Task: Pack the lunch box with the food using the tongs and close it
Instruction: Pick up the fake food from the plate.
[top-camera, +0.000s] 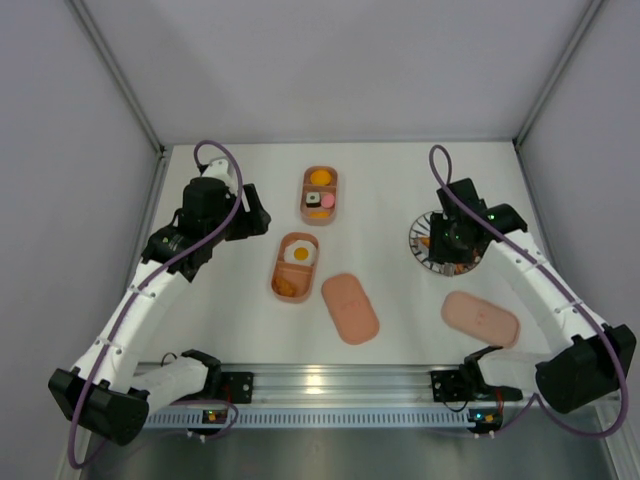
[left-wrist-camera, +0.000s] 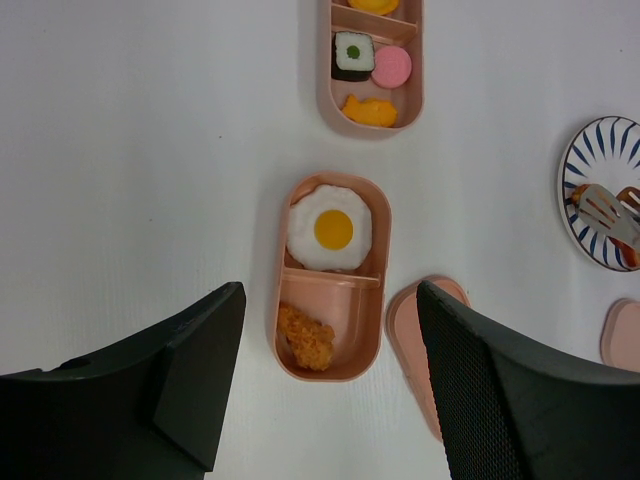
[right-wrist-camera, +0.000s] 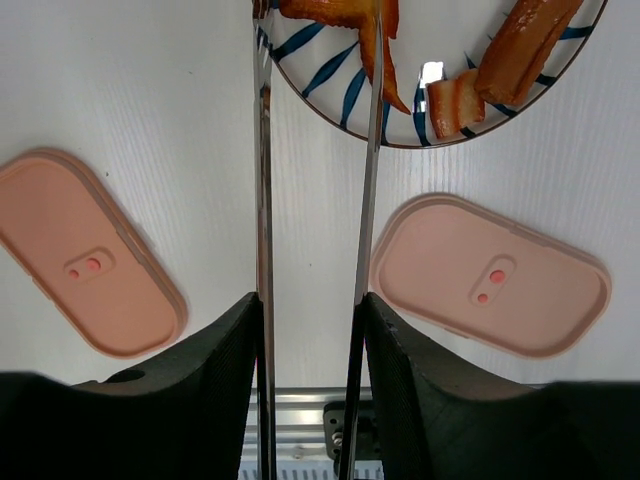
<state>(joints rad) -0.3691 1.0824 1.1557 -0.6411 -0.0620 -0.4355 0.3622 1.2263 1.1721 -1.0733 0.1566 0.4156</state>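
A white worktop (top-camera: 400, 190) carried the salmon-pink oval plastic lunch box in four parts: two divided trays and two flat lids. The far tray (top-camera: 333, 200) held a black-and-white sushi roll (left-wrist-camera: 353, 55), a round pink piece (left-wrist-camera: 392, 66), an orange fish-shaped piece (left-wrist-camera: 368, 110) and another orange piece in its farthest compartment. The near tray (left-wrist-camera: 352, 305) lay just below it, with a white and yellow fried egg (left-wrist-camera: 330, 228) in one compartment and a brown crumbed piece (left-wrist-camera: 307, 338) in the other. One lid (top-camera: 350, 308) lay just to the right of the near tray; the second lid (top-camera: 480, 319) lay well apart, towards the right arm.

The left gripper (left-wrist-camera: 332, 295) hovered to the left of the trays with its black fingers (left-wrist-camera: 200, 390) spread wide and nothing between them.

The right gripper (right-wrist-camera: 310, 305) held the slim silvery metal tongs (right-wrist-camera: 371, 200), one finger pressed against the outside of each thin arm. The tongs reached out over the round white plate with dark radial stripes (right-wrist-camera: 415, 125), their ends at an orange-red bacon strip (right-wrist-camera: 330, 10); whether they pinched it could not be told. A brown sausage piece (right-wrist-camera: 520, 50) and a short striped bacon piece (right-wrist-camera: 455, 100) lay on the same plate
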